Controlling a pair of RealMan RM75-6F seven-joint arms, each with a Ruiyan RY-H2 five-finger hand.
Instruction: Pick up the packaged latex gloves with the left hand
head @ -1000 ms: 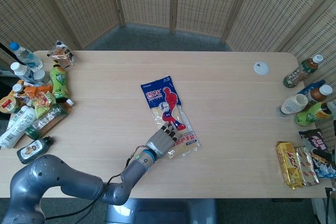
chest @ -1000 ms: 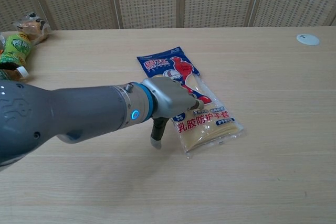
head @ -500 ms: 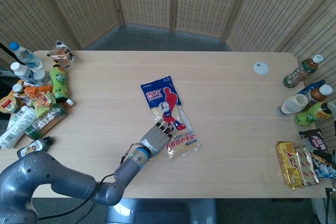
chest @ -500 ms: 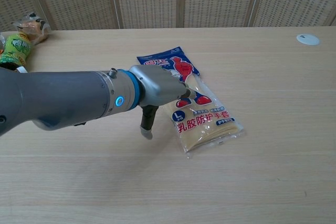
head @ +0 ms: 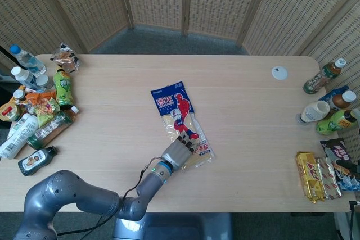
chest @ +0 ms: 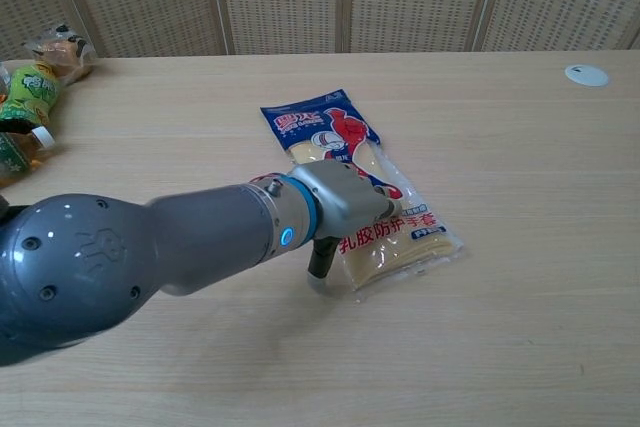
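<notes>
The packaged latex gloves (head: 179, 111) (chest: 327, 130) lie flat in the middle of the table, a clear bag with a blue and red printed top and pale yellow gloves inside. My left hand (head: 178, 152) (chest: 342, 203) lies over the bag's near end, its fingers spread on top of the film. In the chest view the thumb (chest: 319, 269) points down to the table just off the bag's near-left edge. The bag still rests on the wood and nothing shows it pinched. My right hand appears only at the far right edge of the head view.
Bottles and snack packs (head: 35, 111) crowd the left edge of the table (head: 112, 82). More bottles (head: 329, 111) and wrapped bars (head: 315, 175) stand at the right edge. A white disc (head: 279, 72) (chest: 586, 74) lies at the back right.
My left hand shifted left half a second ago, then came back right and nearer over the bag's near end. The bag has not moved.
</notes>
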